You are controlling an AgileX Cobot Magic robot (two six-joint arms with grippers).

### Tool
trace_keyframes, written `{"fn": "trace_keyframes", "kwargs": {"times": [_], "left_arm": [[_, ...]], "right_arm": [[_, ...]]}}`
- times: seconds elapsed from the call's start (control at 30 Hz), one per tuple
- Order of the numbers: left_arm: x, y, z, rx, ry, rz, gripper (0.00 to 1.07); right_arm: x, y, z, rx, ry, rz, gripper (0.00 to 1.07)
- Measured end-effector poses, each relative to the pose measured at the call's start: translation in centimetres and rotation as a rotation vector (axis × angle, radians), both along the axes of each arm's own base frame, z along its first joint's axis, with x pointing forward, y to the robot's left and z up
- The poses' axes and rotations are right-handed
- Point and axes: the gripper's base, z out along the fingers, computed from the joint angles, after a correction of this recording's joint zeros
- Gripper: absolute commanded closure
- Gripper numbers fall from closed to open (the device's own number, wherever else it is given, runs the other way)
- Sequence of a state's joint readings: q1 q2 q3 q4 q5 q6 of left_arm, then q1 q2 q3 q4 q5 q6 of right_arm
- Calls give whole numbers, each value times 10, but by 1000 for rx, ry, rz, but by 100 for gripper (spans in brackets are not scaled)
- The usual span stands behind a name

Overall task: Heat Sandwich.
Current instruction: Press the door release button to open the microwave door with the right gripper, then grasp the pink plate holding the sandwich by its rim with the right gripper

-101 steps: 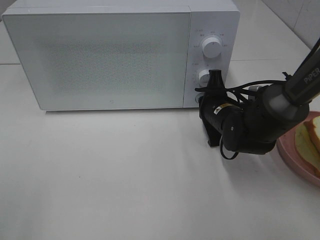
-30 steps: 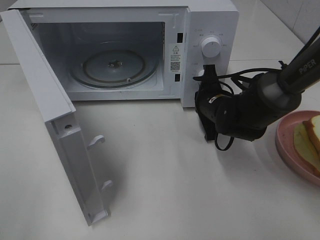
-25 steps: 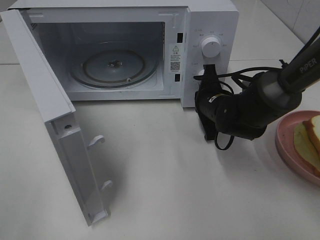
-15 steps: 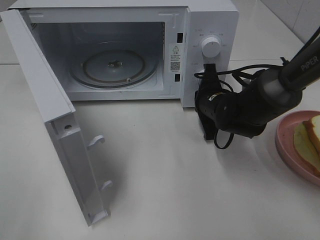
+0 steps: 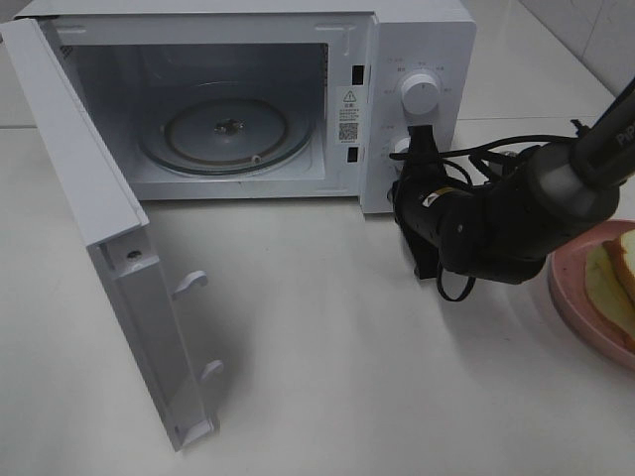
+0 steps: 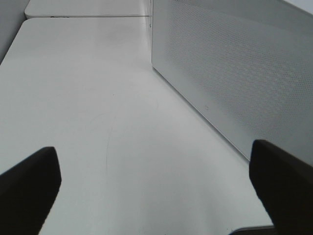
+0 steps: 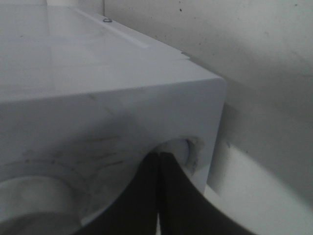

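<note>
Microwave door stands open; right gripper pressed together at the lower knob; left gripper spread; sandwich on plate.

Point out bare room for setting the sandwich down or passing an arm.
Free: the counter between the open microwave door and the right end effector, and the bare glass turntable. Crowded: the right side, where that end effector sits at the control knobs, beside the pink plate holding the sandwich.
</note>
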State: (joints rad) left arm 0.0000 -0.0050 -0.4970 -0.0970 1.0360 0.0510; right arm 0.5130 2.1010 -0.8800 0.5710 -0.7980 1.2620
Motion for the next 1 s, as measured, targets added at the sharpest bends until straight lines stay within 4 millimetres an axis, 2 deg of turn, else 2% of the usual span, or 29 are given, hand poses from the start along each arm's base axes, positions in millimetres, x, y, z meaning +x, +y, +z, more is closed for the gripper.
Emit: {"fn": "trace_keyframes", "kwargs": {"times": [0.23, 0.37, 0.53, 0.63, 0.67, 0.7, 0.8, 0.83, 0.97, 1.0], "left_arm": [[0, 0, 0, 0, 0, 0, 1], [0, 0, 0, 0, 0, 0, 1], [0, 0, 0, 0, 0, 0, 1], [0, 0, 0, 0, 0, 0, 1], [0, 0, 0, 0, 0, 0, 1], [0, 0, 0, 0, 0, 0, 1], [0, 0, 0, 0, 0, 0, 1], [0, 0, 0, 0, 0, 0, 1], [0, 0, 0, 0, 0, 0, 1], [0, 0, 0, 0, 0, 0, 1]], "right_arm": [[-18, -1, 13, -37, 35, 82, 106], [-38, -7, 24, -139, 108, 184, 105], [-46, -7, 36, -211, 134, 272, 104], [-58, -6, 50, -331, 182, 438, 103], [-65, -5, 56, -413, 206, 554, 103], [-65, -5, 56, -413, 206, 554, 103], [-78, -5, 67, -598, 206, 802, 102], [-78, -5, 67, -598, 206, 802, 102], [-91, -12, 78, -786, 184, 1077, 100], [-91, -12, 78, -786, 184, 1077, 100]]}}
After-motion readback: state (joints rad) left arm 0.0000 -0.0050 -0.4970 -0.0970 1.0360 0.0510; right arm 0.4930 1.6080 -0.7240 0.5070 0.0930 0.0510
